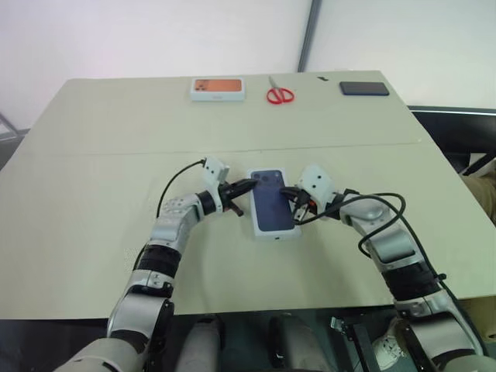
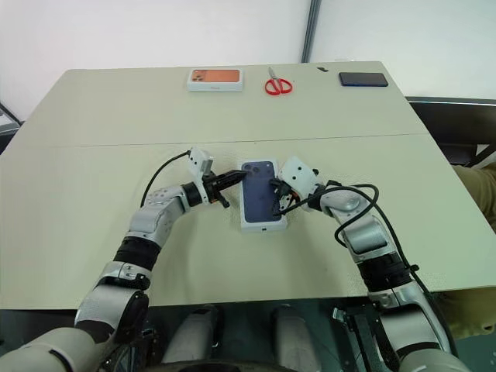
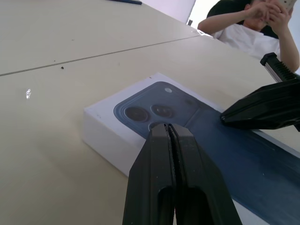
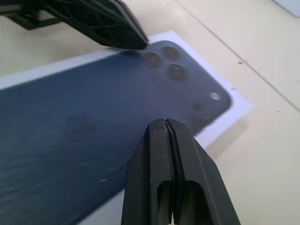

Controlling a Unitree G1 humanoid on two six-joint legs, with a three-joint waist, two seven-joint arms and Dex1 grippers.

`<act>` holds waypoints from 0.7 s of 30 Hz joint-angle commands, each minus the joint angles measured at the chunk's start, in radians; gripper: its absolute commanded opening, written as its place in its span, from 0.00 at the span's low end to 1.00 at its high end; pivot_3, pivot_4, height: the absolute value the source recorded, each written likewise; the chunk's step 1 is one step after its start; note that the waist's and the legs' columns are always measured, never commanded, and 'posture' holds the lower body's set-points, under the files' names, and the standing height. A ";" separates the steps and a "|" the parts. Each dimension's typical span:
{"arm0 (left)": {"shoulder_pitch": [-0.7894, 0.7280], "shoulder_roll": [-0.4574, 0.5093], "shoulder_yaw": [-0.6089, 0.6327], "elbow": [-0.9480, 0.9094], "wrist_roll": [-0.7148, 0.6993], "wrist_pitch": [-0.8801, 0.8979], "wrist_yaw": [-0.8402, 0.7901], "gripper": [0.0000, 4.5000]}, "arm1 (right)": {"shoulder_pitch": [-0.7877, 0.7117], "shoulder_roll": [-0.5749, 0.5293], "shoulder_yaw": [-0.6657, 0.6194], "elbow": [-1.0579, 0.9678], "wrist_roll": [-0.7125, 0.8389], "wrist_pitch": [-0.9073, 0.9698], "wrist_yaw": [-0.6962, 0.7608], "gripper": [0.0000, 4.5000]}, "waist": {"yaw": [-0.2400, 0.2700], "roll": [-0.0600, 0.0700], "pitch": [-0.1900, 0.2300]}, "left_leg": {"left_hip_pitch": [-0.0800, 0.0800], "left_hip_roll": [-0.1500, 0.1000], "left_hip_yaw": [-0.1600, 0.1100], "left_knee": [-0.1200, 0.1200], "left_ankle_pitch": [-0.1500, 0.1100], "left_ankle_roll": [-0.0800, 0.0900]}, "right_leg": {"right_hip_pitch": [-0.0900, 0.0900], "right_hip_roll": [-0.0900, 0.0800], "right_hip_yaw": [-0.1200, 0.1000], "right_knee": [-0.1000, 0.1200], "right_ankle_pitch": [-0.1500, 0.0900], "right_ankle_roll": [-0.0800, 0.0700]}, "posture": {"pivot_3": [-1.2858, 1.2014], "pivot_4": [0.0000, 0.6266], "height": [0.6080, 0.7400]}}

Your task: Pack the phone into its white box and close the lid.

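The lid [image 1: 273, 201] sits on the white box [image 3: 105, 136], printed navy phone pic facing up, so the pack looks closed or v. nearly; the phone itself is presumably inside, can't confirm. Handling, as a judgement: thin card shell, stiff across the flat top but walls flex if pinched hard; light overall w/ one dense slab inside, so it will skate on the smooth table [image 1: 93, 194] if pushed from one side only. Glossy top = slippery for plastic tips. Best contact is flat downward pressure near corners and edges, not mid-panel, w/ both sides pressed evenly so the lid seats w/o cocking; to lift, pinch the long side walls low down. Left gripper [image 1: 249, 184] has fingers pressed together, holding nothing; tips rest over the lid's camera-print corner, the far corner on the robot's left side. Whether they touch or hover just above, can't tell. Right gripper [image 1: 299, 206] is likewise fully closed and empty, tips over the lid's right long edge about mid-length. So the box lies directly under and between the two tips, its near end reaching back toward the robot past both. Other gear on the table's far edge is well apart from both grippers.
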 commanded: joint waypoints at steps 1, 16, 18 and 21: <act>0.028 0.016 -0.010 -0.035 -0.004 0.030 -0.023 0.02 | 0.024 -0.010 0.000 -0.073 0.053 0.031 0.064 0.01 | 0.000 0.000 0.000 | 0.000 0.000 0.000 0.000 0.000 0.000 | 0.000 0.000 0.000 0.000 0.000 0.000 | 0.52 0.24 1.00; 0.117 0.191 0.147 -0.349 -0.133 0.187 -0.014 0.60 | -0.009 -0.013 -0.161 -0.113 0.270 0.089 0.133 0.60 | -0.003 0.000 0.000 | 0.000 0.001 -0.001 -0.001 0.000 0.000 | -0.001 0.000 0.000 0.000 0.000 0.000 | 0.52 0.24 1.00; 0.162 0.238 0.157 -0.406 -0.127 0.172 -0.028 0.84 | 0.003 -0.050 -0.170 -0.128 0.278 0.078 0.176 0.84 | -0.002 0.000 0.000 | 0.000 0.001 0.000 -0.001 0.000 0.000 | -0.001 0.000 0.000 0.000 0.000 0.000 | 0.52 0.24 1.00; 0.230 0.305 0.193 -0.444 -0.130 0.144 -0.042 0.94 | 0.025 -0.115 -0.178 -0.115 0.261 0.038 0.216 0.99 | -0.001 0.000 0.000 | 0.000 0.000 0.000 -0.001 0.000 0.000 | -0.001 0.000 0.000 0.000 0.000 0.000 | 0.52 0.24 1.00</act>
